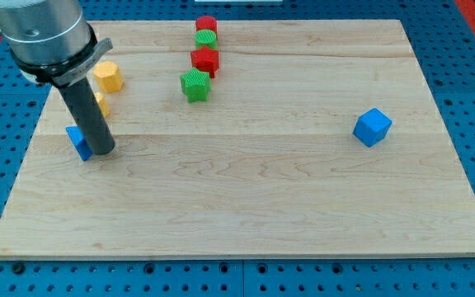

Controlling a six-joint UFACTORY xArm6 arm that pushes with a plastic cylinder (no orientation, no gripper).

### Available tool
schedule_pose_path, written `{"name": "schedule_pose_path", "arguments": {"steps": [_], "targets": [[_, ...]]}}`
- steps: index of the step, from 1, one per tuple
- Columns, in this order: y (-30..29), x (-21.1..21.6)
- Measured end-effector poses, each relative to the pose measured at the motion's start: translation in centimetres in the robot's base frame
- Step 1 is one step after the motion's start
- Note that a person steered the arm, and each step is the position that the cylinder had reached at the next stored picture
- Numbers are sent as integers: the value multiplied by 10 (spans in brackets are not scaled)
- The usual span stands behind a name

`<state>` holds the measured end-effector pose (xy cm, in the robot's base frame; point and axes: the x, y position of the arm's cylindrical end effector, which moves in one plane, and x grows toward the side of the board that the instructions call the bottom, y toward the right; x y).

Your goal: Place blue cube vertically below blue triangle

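Note:
The blue cube (373,126) sits alone at the view's right, about mid-height on the wooden board (246,206). The blue triangle (77,141) lies near the board's left edge, partly hidden behind my rod. My tip (102,152) rests on the board right against the blue triangle's right side, far to the left of the blue cube.
A yellow hexagonal block (107,76) and a second yellow block (101,103), partly hidden by the rod, lie above the tip. At the top centre stand a red block (206,24), a green block (206,38), a red block (205,60) and a green star-shaped block (195,85).

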<state>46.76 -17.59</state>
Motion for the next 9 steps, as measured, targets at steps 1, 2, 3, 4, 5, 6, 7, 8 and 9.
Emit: {"name": "schedule_pose_path", "arguments": {"steps": [1,2,3,4,5,6,7,8,9], "targets": [[62,-12],[152,-42],[244,-70],[338,-81],[403,-59],[389,-6],[355,9],[401,-1],[414,-24]]}}
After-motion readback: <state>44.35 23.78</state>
